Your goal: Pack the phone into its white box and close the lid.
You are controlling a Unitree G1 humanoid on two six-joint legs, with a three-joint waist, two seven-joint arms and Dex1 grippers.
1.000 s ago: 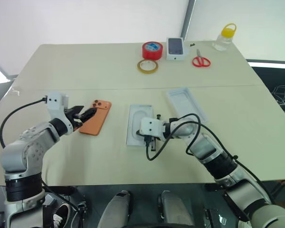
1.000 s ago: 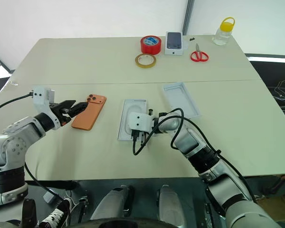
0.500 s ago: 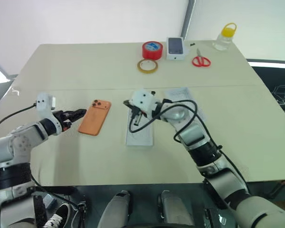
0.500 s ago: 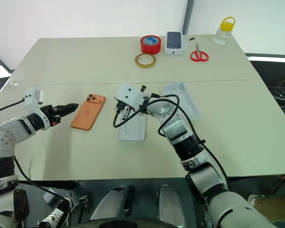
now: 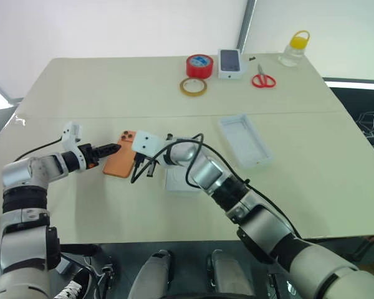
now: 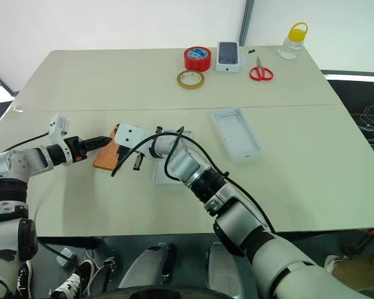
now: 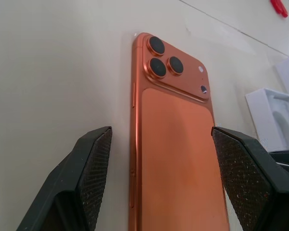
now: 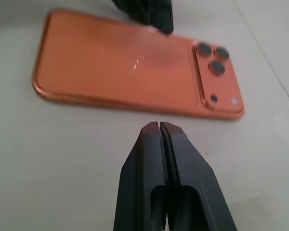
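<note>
The left arm reaches in low over the desk (image 5: 81,218) from the near left edge, forearm almost level, its claw (image 7: 159,183) pointing at the phone (image 7: 178,159). Its two black fingers (image 7: 86,178) stand spread wide, one on either side of the phone's long edges. The right arm stretches across from the other side, elbow bent, its claw (image 8: 158,129) tipped down just beside the phone's long edge, fingers pressed together and holding nothing.

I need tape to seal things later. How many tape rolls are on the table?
2. A red roll sits at the far side beside the small phone box; a thin yellowish roll lies flat just in front of it.
</note>
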